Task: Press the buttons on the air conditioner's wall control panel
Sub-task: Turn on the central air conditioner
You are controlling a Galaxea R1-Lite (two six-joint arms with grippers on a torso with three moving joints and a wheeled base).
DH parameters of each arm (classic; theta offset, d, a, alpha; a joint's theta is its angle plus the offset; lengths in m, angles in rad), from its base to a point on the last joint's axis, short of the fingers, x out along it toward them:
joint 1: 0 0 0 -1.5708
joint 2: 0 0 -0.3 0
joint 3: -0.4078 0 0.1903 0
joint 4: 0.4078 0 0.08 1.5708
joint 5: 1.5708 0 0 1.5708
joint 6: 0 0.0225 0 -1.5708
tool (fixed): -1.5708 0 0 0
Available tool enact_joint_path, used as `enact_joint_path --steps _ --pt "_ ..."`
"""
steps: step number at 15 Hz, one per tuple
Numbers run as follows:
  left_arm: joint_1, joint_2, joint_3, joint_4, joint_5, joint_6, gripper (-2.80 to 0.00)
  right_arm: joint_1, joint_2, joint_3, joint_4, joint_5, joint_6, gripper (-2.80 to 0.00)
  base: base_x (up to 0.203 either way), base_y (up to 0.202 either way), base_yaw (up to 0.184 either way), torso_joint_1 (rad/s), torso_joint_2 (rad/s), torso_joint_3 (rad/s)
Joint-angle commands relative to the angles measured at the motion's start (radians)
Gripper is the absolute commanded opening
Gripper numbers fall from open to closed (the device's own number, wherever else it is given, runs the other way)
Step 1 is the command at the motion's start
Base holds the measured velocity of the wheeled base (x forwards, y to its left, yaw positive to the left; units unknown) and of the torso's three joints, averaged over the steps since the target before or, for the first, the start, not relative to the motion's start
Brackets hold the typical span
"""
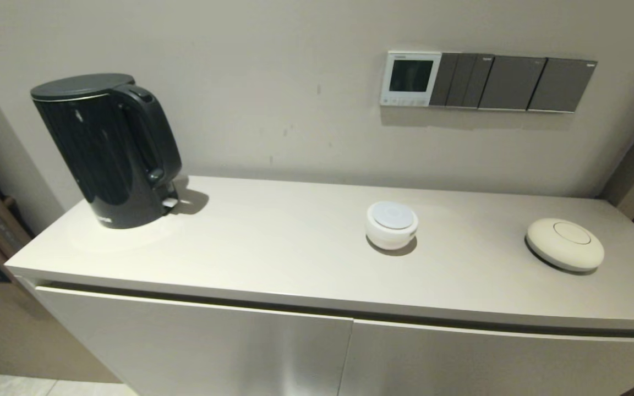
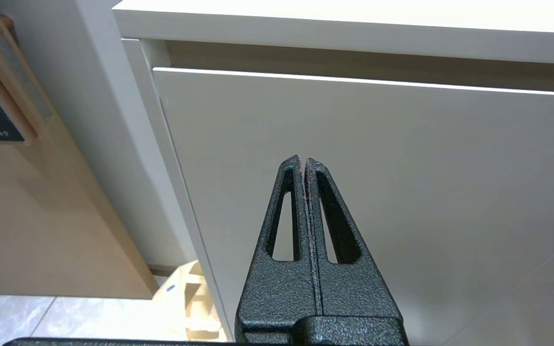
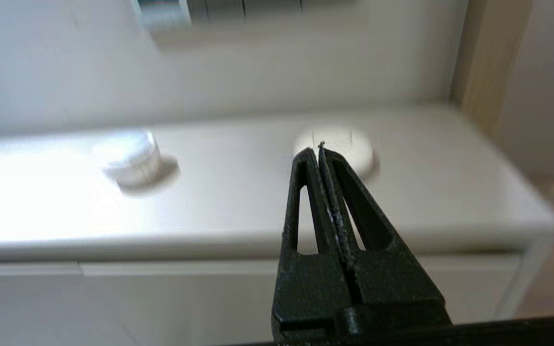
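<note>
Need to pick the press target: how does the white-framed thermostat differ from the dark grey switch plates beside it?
The thermostat has a white frame around a dark screen; the switch plates are plain dark grey with no screen. The thermostat carries a row of tiny pale buttons along its bottom edge; the switch plates show none. The thermostat sits at the row's left end, the switch plates run to its right. All are mounted on the wall in one line.

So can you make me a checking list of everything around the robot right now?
Surface: pale cabinet top, nothing spilled.
Job's things: wall control panel on the wall with a dark screen; buttons along its bottom edge, untouched.
Clutter: black kettle, small white round pot, flat cream disc.
Grippers: left gripper shut, low before the cabinet door; right gripper shut, facing the cabinet top, away from the panel.
Cables: nothing seen.
Surroundings: dark grey switch plates beside the panel.
</note>
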Motion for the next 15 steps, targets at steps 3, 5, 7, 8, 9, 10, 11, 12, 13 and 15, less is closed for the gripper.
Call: enact_joint_path --steps 3,5,7,8,9,10,11,12,13,15 --pt "0.0 0.001 0.0 -0.001 0.0 0.0 -2.8 -0.029 0.412 -0.268 -0.074 -0.006 0.011 -2.8 0.0 0.0 0.0 0.0 0.0 0.0" --pt "0.0 0.001 0.0 -0.001 0.0 0.0 -2.8 -0.038 0.568 -0.369 -0.153 -0.024 0.017 -2.8 0.0 0.0 0.0 0.0 0.0 0.0" --pt "0.0 0.001 0.0 0.0 0.0 0.0 -2.8 -0.009 0.712 -0.481 -0.199 -0.074 0.041 -2.8 0.0 0.0 0.0 0.0 0.0 0.0" --pt "0.0 0.001 0.0 -0.001 0.0 0.0 -2.8 0.046 0.76 -0.525 -0.211 -0.118 0.054 -2.8 0.0 0.0 0.0 0.0 0.0 0.0" --pt "0.0 0.001 0.0 -0.001 0.0 0.0 -2.8 0.134 0.807 -0.557 -0.222 -0.186 0.063 -2.8 0.0 0.0 0.0 0.0 0.0 0.0" --pt "0.001 0.001 0.0 -0.001 0.0 0.0 -2.8 0.23 0.858 -0.582 -0.244 -0.266 0.067 -2.8 0.0 0.0 0.0 0.0 0.0 0.0" --pt "0.0 0.001 0.0 -0.001 0.0 0.0 -2.8 0.315 0.916 -0.601 -0.283 -0.344 0.069 -2.8 0.0 0.0 0.0 0.0 0.0 0.0" --pt "0.0 0.001 0.0 -0.001 0.0 0.0 -2.8 0.378 0.983 -0.614 -0.335 -0.42 0.069 -2.8 0.0 0.0 0.0 0.0 0.0 0.0" --pt "0.0 0.001 0.0 -0.001 0.0 0.0 -2.8 0.425 1.046 -0.623 -0.393 -0.491 0.068 -2.8 0.0 0.0 0.0 0.0 0.0 0.0" --pt "0.0 0.001 0.0 -0.001 0.0 -0.001 -2.8 0.484 1.158 -0.63 -0.498 -0.582 0.062 -2.8 0.0 0.0 0.0 0.0 0.0 0.0"
